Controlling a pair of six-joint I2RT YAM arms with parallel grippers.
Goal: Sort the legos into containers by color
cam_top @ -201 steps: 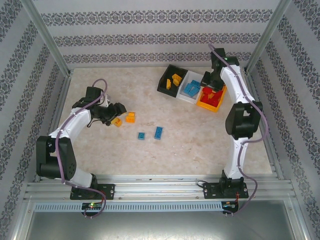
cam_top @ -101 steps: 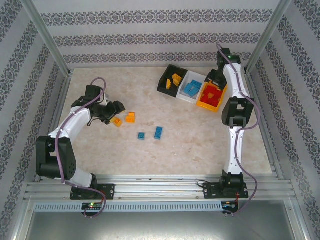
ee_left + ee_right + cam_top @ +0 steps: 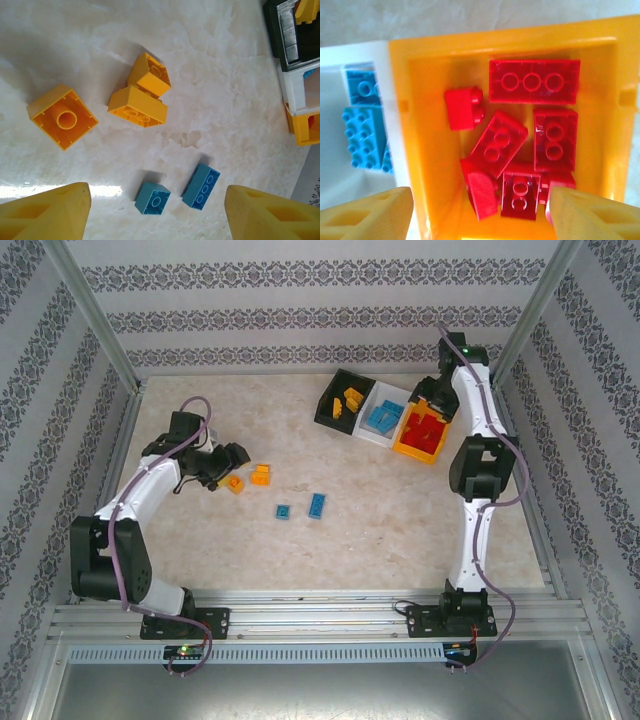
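Three joined bins stand at the back right: black (image 3: 322,408), white (image 3: 375,438) and orange (image 3: 412,453). My right gripper (image 3: 440,397) (image 3: 480,220) hangs open over the orange bin (image 3: 415,150), which holds several red legos (image 3: 535,82); nothing is between its fingers. My left gripper (image 3: 238,454) (image 3: 160,220) is open above the table at the left. Just past it lie three orange-yellow legos (image 3: 62,116) (image 3: 149,75) (image 3: 136,106) and two blue ones, a small one (image 3: 152,198) and a long one (image 3: 201,186). In the top view these are the yellow legos (image 3: 261,475) and the blue legos (image 3: 317,505).
The white bin (image 3: 340,190) holds blue bricks (image 3: 365,130), and the black bin holds orange-yellow bricks (image 3: 350,398). Metal frame posts (image 3: 95,320) and patterned walls enclose the marble tabletop (image 3: 380,530). The right arm's elbow (image 3: 478,468) stands close to the right of the orange bin.
My right gripper has shifted only a little, staying over the back of the orange bin. The left arm has hardly moved.
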